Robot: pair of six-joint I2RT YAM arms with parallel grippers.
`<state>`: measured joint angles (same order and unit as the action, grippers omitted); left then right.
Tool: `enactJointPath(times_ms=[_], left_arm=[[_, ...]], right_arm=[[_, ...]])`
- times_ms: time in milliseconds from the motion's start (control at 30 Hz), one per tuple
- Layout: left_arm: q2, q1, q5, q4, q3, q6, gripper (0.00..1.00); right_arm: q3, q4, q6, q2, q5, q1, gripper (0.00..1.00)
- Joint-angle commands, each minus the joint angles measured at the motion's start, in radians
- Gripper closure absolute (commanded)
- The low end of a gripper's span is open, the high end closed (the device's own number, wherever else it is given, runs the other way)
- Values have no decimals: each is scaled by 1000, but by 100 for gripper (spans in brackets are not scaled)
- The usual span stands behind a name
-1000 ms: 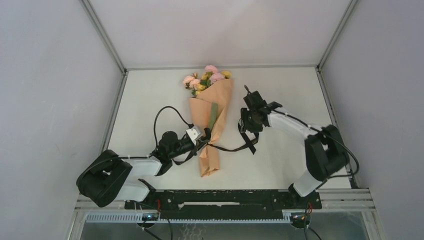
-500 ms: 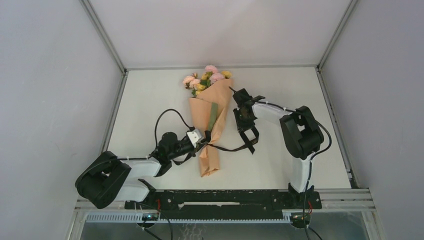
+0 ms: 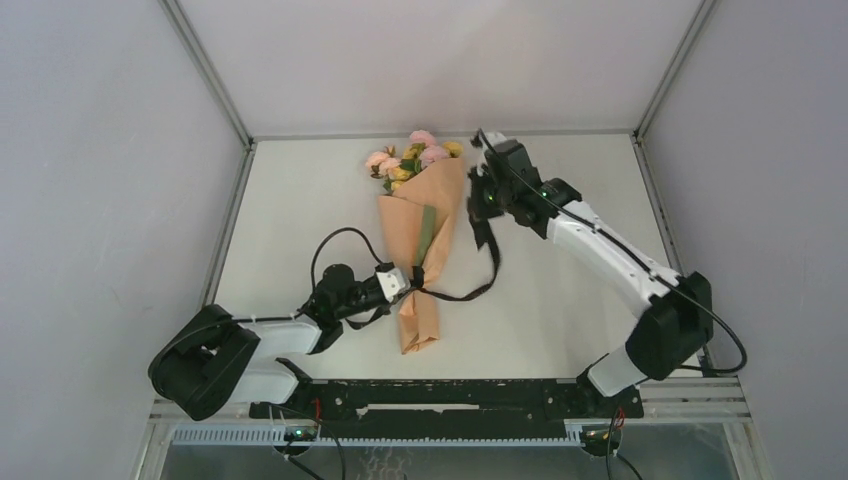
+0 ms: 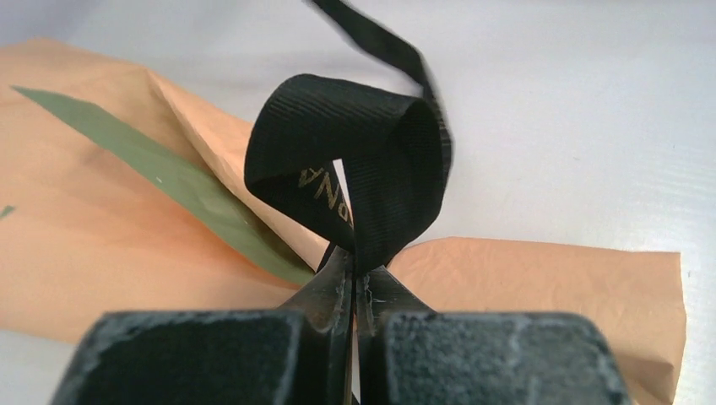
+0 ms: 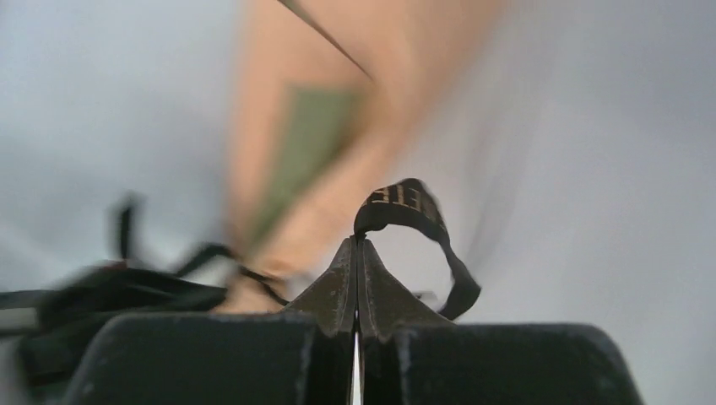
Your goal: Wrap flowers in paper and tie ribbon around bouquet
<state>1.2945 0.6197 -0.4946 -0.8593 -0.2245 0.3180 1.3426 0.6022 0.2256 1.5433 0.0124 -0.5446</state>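
So the bouquet (image 3: 425,240) hasn't budged from a second ago: it lies around the middle of the tabletop (image 3: 570,300), wide end with the flowers (image 3: 415,158) toward the far edge and narrow tail pointing at the near edge. The left gripper (image 3: 411,284) is pretty much where it was too, right up against the left side of the bouquet's narrow part. Its jaws are pressed together on a folded loop of the black ribbon (image 3: 470,285), with a bit of gold lettering showing in the left wrist view. The big change is the right gripper (image 3: 483,197). A second ago it sat level with the bouquet's middle, off to the right side. Now it's swung up toward the far edge and sits just beside the wide end, near the blooms. Its jaws are closed tight, pinching a small loop of ribbon near the lettered end. The ribbon used to run a short, nearly level way to the right from the bouquet's waist. Now it runs in one long curve from the bouquet's waist up the right side to that gripper. The right wrist view is motion-blurred, so not much else reads there.
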Motion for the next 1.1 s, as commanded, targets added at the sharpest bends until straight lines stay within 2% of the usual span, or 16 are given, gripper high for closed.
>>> enactJointPath(times_ms=[0, 100, 300, 333, 400, 467, 567, 700, 767, 900, 967, 1067], left_arm=[[-36, 5, -97, 10, 8, 175, 100], [-44, 5, -130, 51, 8, 258, 100], [-60, 7, -145, 66, 15, 267, 100], [-62, 9, -146, 66, 15, 266, 100], [-67, 9, -145, 66, 17, 266, 100], [-71, 8, -136, 67, 21, 265, 100], [-73, 8, -131, 70, 25, 257, 100], [-74, 8, -127, 71, 22, 248, 100], [-71, 9, -118, 76, 20, 249, 100], [-62, 9, -105, 85, 16, 250, 100], [-60, 8, -107, 94, 11, 250, 100], [-57, 8, -107, 101, 4, 252, 100]], right_arm=[[219, -152, -24, 22, 17, -177, 100], [409, -162, -9, 158, 74, -256, 100], [770, -33, 34, 464, 213, -374, 100], [808, -10, 36, 497, 238, -387, 98], [868, 46, 31, 538, 252, -400, 85], [875, 88, 17, 532, 233, -392, 64], [765, 78, 18, 441, 249, -326, 46], [420, -89, 46, 214, 320, -215, 34], [221, -198, 68, 84, 370, -168, 34], [-94, -281, 93, -93, 412, -138, 35], [-206, -333, 100, -157, 433, -161, 35], [-310, -371, 132, -209, 382, -213, 35]])
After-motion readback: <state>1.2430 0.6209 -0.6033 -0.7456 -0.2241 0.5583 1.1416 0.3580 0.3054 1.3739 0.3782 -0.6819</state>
